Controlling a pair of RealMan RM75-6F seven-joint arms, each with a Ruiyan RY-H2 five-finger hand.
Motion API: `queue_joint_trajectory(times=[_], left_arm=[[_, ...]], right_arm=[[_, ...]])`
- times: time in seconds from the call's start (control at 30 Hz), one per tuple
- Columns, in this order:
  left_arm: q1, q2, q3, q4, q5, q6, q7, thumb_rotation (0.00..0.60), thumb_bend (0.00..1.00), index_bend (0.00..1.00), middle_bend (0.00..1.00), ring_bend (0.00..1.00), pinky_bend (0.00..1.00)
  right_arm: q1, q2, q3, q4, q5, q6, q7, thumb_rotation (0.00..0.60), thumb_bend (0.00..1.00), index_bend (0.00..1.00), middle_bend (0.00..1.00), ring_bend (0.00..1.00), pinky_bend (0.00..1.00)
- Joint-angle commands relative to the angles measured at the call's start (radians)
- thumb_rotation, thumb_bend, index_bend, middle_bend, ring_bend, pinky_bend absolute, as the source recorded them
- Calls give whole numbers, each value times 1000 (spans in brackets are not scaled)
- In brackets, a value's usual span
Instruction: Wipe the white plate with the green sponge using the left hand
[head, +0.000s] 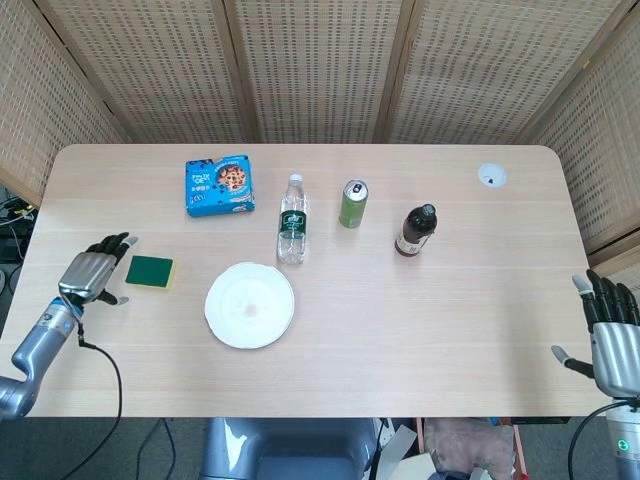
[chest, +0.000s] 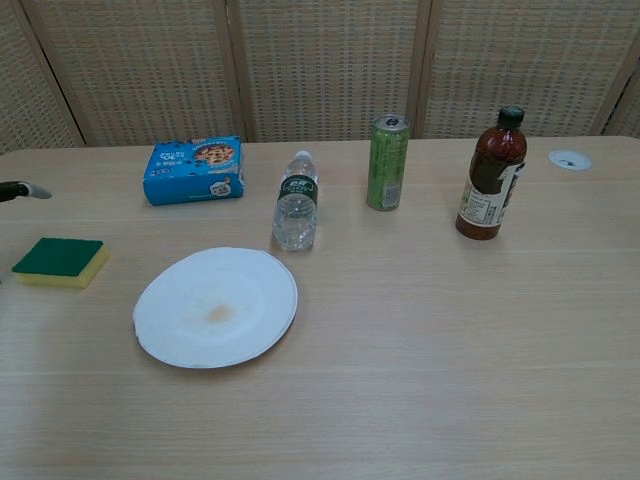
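Observation:
The white plate (head: 249, 305) (chest: 216, 307) lies on the near-left part of the table with a faint brown stain at its centre. The green sponge (head: 150, 270) (chest: 60, 260), green on top and yellow below, sits to the plate's left. My left hand (head: 93, 273) hovers just left of the sponge with fingers spread, holding nothing; only a fingertip (chest: 22, 190) of it shows in the chest view. My right hand (head: 611, 335) hangs off the table's right edge, fingers apart and empty.
A blue cookie box (head: 219, 185), a clear water bottle (head: 291, 220), a green can (head: 352, 204) and a brown bottle (head: 415, 231) stand in a row behind the plate. A small white disc (head: 491, 176) lies at the far right.

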Motion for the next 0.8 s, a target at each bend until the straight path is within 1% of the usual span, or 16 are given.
queue_joint_trajectory(times=[0.03, 0.13, 0.33, 0.43, 0.7, 0.8], left_arm=[[-29, -42, 3, 43, -7, -37, 1, 600, 3, 91, 14, 18, 201], [-43, -71, -1, 78, -14, -46, -5, 600, 28, 164, 71, 58, 239], [-74, -125, -4, 151, -24, -73, -1, 600, 34, 277, 170, 116, 246], [-93, -148, -6, 178, -30, -95, 14, 600, 34, 295, 184, 122, 245], [-118, -193, -9, 224, -44, -125, 31, 600, 41, 295, 183, 122, 247], [-125, -201, -7, 229, -46, -137, 28, 600, 44, 295, 186, 141, 286]], right_arm=[[2, -3, 0, 3, 4, -5, -6, 600, 0, 35, 0, 0, 0], [4, -5, 3, 6, 9, -8, -9, 600, 0, 35, 0, 0, 0], [7, -4, 8, 11, 22, -16, -2, 600, 0, 35, 0, 0, 0], [9, -4, 10, 15, 30, -22, 0, 600, 0, 35, 0, 0, 0], [11, -4, 12, 17, 38, -29, 3, 600, 0, 35, 0, 0, 0], [12, -3, 13, 17, 41, -32, 7, 600, 0, 35, 0, 0, 0]])
